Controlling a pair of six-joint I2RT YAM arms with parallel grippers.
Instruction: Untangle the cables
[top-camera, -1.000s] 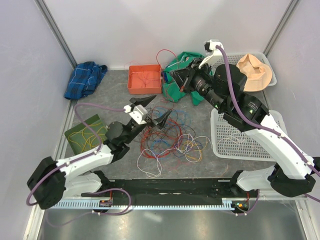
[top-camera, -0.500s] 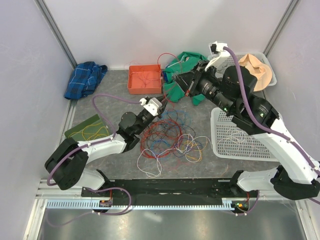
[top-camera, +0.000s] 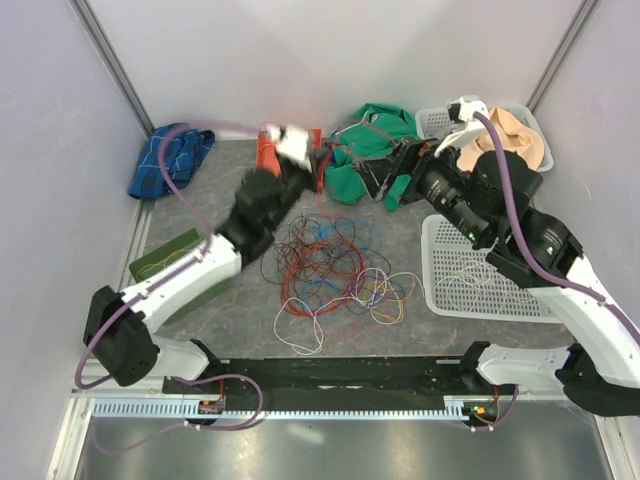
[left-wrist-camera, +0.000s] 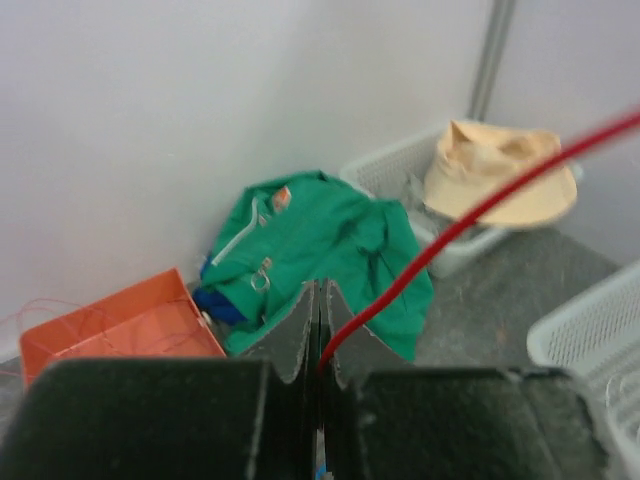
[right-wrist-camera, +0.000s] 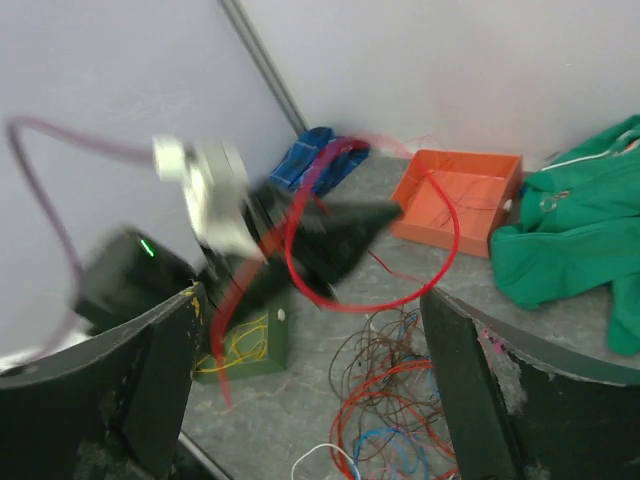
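L gripper (left-wrist-camera: 320, 300): jaws were clenched on a red cable (left-wrist-camera: 470, 215), which rose from the tips up & rightward, in front of the green jacket (left-wrist-camera: 310, 230) & orange tray (left-wrist-camera: 110, 325) at the back wall. R gripper (right-wrist-camera: 312, 300): jaws stood wide apart w/ nothing between them, facing the blurred L gripper, where the red cable arced in a loop. The other cables (top-camera: 330, 265) lay in a tangled heap mid-table (top-camera: 240, 325), betw. the two arms, just left of a white basket (top-camera: 480, 290).
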